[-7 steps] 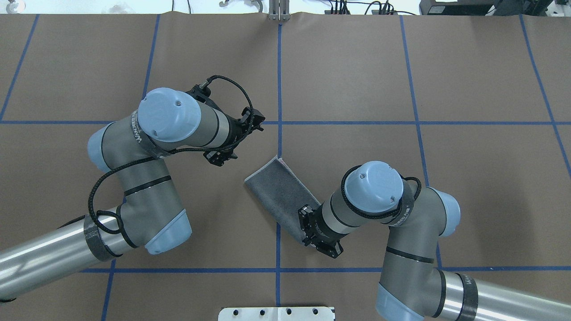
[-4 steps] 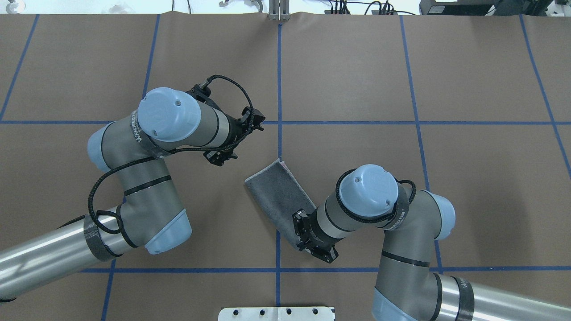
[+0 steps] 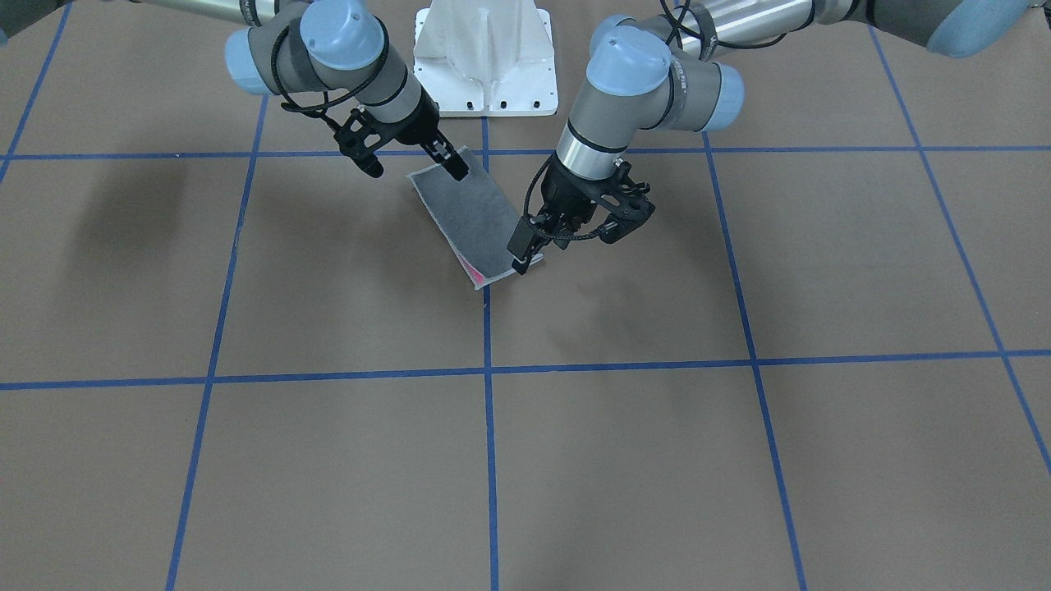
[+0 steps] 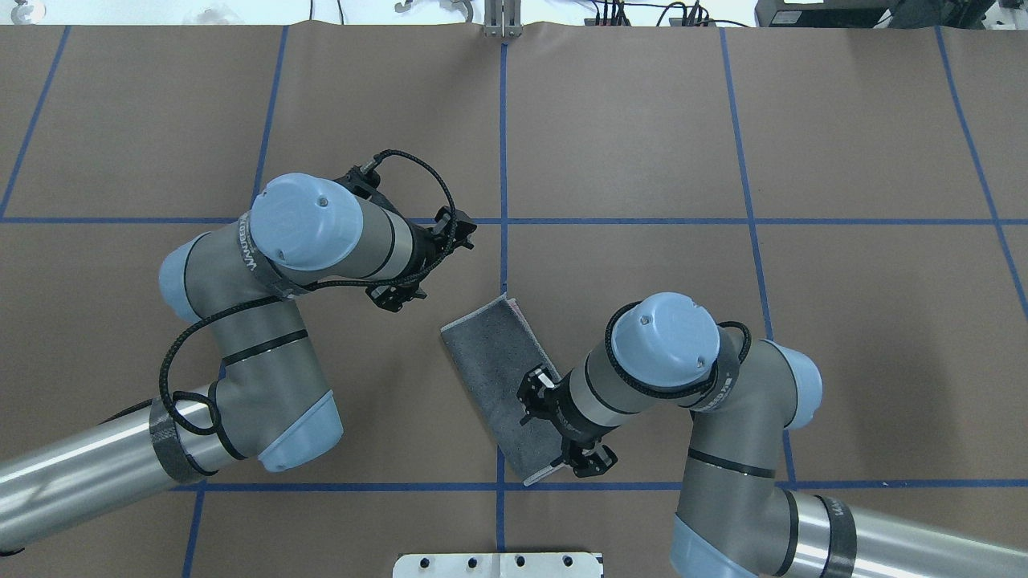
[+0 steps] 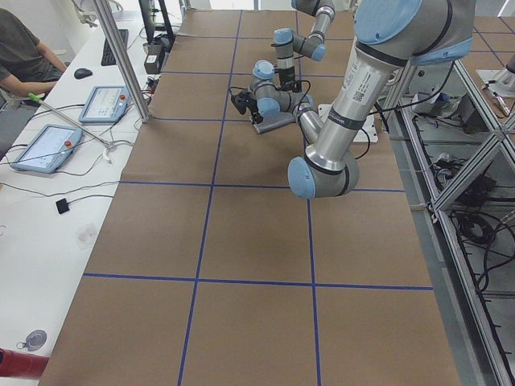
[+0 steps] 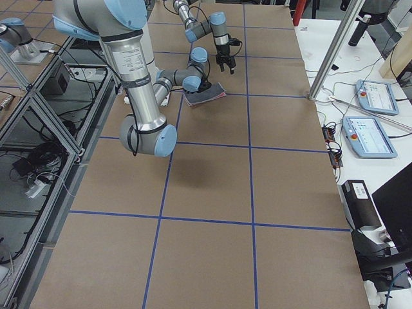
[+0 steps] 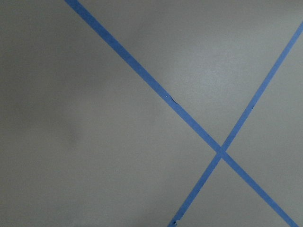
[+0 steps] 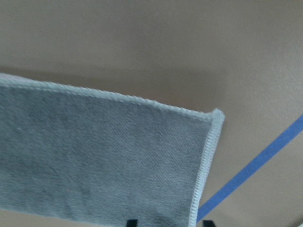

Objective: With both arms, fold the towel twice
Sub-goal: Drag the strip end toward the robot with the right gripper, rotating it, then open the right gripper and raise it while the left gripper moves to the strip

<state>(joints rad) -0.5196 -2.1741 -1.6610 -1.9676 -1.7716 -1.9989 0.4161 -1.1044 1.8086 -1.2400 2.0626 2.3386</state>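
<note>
Towel (image 4: pixel 494 369), folded to a strip, grey face up, lies flat and diagonal on table (image 4: pixel 642 120). Right gripper (image 8: pixel 168 223) over its robot-side corner, fingers wide apart, border between the tips. Left gripper (image 3: pixel 524 245) hangs beside the far end; fingers wide open.

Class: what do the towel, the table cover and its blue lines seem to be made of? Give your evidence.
Towel: terry-like cloth, matte grey, nubbly surface, stitched pale hem.
Table cover: probably brown paper, matte, wavy along its far edge.
Blue lines: likely adhesive tape, flat even-width strips laid on the cover.
</note>
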